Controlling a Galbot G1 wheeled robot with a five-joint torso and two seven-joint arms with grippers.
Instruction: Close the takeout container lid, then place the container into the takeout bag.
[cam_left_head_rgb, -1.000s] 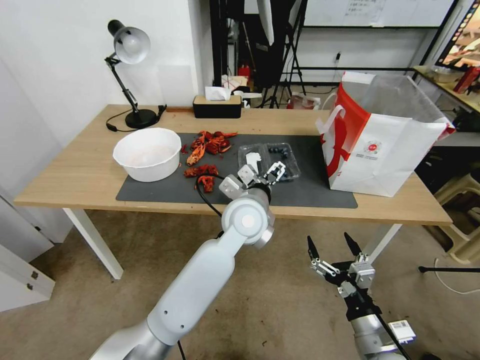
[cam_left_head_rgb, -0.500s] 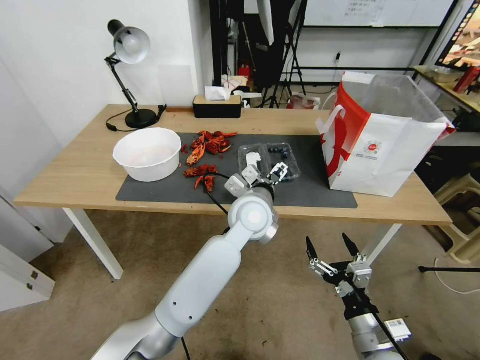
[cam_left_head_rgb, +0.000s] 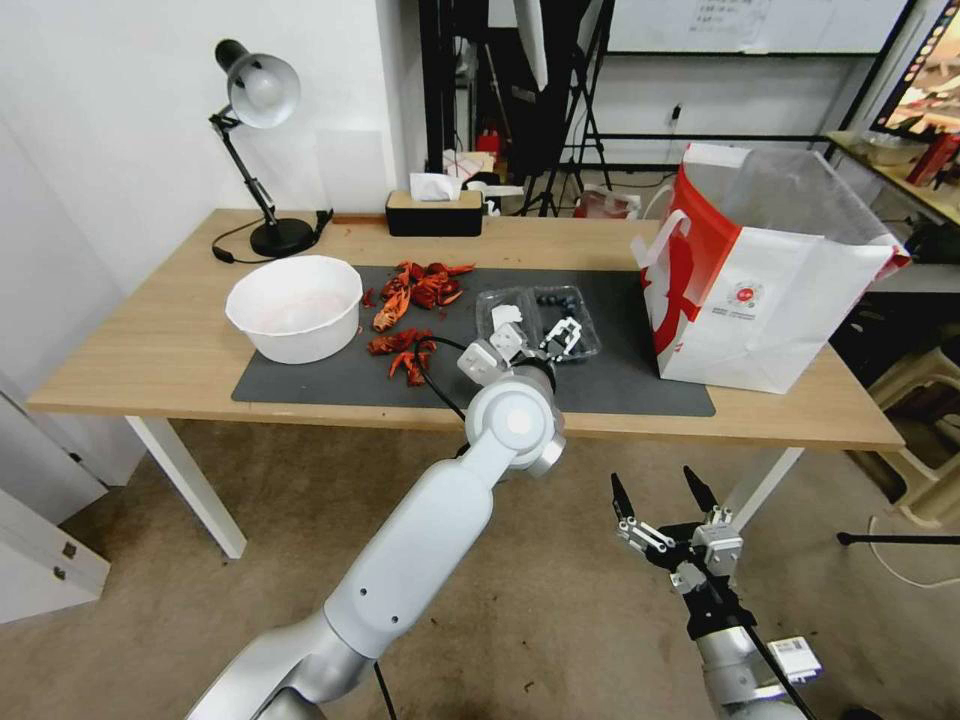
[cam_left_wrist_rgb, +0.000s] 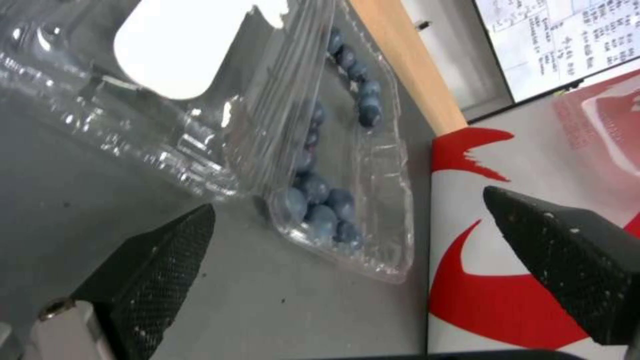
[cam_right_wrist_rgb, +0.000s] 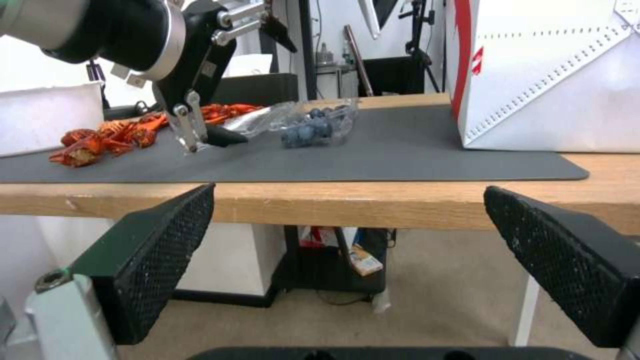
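The takeout container lies open on the dark mat, blueberries in its tray. Its lid, clear with a white label, is folded out flat on the side toward the bowl. My left gripper hovers open just above the container's near edge, one finger on either side of the tray's corner, touching nothing. The same gripper shows in the right wrist view, close to the container. The takeout bag stands open on the container's right. My right gripper hangs open below the table's front edge.
A white bowl and red crayfish shells sit on the mat's left half. A black tissue box and a desk lamp stand at the back. The bag's wall is close beside the tray.
My left arm has reached forward and slightly right, bringing its open gripper closer over the container. The right arm has barely moved.
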